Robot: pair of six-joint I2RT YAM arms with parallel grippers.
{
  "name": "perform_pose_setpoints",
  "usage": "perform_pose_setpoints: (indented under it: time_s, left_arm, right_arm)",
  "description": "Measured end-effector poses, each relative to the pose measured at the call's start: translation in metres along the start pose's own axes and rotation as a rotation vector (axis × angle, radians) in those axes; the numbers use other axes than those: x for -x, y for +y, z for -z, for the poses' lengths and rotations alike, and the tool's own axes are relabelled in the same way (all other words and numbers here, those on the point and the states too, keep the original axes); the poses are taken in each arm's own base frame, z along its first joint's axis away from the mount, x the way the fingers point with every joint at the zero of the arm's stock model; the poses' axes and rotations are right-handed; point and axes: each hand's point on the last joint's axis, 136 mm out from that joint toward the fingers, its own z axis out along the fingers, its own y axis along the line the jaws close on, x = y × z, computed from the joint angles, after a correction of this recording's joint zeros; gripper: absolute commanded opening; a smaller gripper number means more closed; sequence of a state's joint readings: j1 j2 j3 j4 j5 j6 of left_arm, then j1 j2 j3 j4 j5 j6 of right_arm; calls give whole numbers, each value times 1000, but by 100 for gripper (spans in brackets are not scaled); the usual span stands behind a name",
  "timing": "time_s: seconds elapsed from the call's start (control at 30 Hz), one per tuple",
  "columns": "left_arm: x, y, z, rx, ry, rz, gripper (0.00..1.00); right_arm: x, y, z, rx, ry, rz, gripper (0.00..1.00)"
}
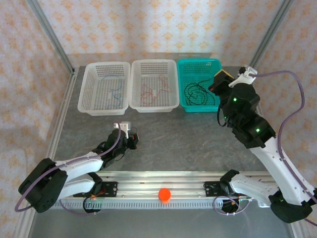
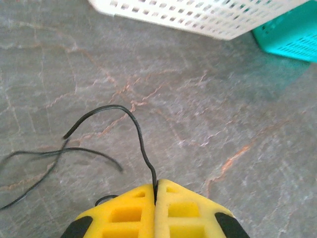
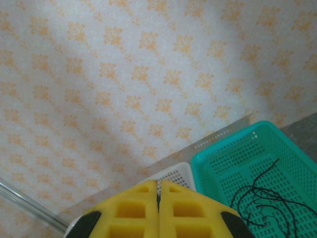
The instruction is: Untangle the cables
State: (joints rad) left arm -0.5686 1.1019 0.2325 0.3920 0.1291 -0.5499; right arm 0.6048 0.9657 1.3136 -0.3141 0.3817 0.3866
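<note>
The cables (image 3: 258, 197) here are thread-thin and floppy, basically weightless, with just a bit of springy curl, so I'd expect them to snag on each other and on the basket holes long before weight matters. The left pincer (image 2: 155, 192) is clamped shut on one black cable (image 2: 139, 130), nipped in the seam of its yellow jaws, out on the bare desk (image 2: 223, 124) well to the near-left of the teal basket (image 1: 198, 61). That cable arcs up and over, and there's more black strand, blurry, on the side away from the teal basket. The main tangle (image 1: 197, 94) sits inside the teal basket, a loose black scribble on its floor. The right pincer (image 3: 158, 192) is shut on nothing, hanging over the teal basket's right edge and aimed at the wall. The two white baskets (image 1: 154, 61) lined up left of the teal basket hold a red cable (image 1: 153, 91) in the nearer one and a blue cable (image 1: 117, 92) in the farther. My take: grab near a free end, not mid-loop, and pull slow and low, since a yank would probably tighten the knot or drag the whole clump along. The jaws look like foam, so slipping seems unlikely.
</note>
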Motion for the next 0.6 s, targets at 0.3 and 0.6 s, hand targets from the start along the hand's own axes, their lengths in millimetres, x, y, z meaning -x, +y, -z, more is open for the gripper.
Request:
perform_pose_setpoints:
  time_s: [0.3, 0.6]
  left_arm:
    - [74, -29, 48, -25, -212, 18, 0]
    - [158, -30, 127, 117, -460, 70, 0]
  right_arm:
    - [-68, 38, -40, 147, 215, 92, 0]
    - [-172, 94, -99, 309, 463, 123, 0]
